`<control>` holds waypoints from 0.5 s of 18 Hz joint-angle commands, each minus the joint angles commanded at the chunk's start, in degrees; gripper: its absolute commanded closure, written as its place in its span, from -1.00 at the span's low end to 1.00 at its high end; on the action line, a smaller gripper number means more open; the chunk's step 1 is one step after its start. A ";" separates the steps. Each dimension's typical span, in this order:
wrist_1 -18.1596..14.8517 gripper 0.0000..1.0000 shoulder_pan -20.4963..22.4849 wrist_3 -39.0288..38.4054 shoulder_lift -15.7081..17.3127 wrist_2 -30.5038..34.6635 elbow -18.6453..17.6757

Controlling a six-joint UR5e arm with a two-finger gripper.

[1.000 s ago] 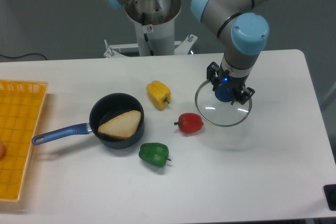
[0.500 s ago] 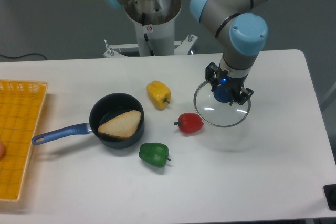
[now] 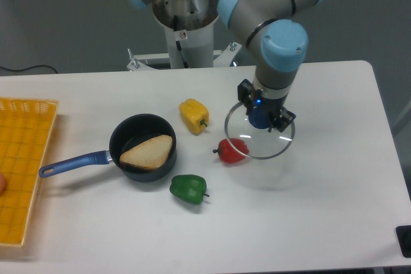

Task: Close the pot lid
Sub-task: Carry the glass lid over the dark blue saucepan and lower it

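Observation:
The dark navy pot [image 3: 142, 147] with a long blue handle sits open at the table's left centre, with a slice of bread [image 3: 148, 152] inside. My gripper [image 3: 260, 114] is shut on the blue knob of the clear glass lid [image 3: 259, 130] and holds it in the air to the right of the pot. The lid's left edge overlaps the red pepper [image 3: 232, 151] in this view. The lid is well apart from the pot.
A yellow pepper [image 3: 194, 115] lies behind the pot and a green pepper [image 3: 189, 188] in front of it. A yellow basket [image 3: 24, 165] stands at the left edge. The arm's base [image 3: 186, 30] is at the back of the table.
My gripper has carried the lid to the left, so it now overlaps the red pepper. The pot and the peppers have not moved.

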 joint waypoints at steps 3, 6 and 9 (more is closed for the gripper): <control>-1.49 -0.21 -2.63 -2.73 1.49 0.00 -0.35; -3.51 -0.21 -4.57 -3.96 2.99 0.00 -0.62; -3.69 -0.21 -8.34 -8.35 3.35 0.00 -0.62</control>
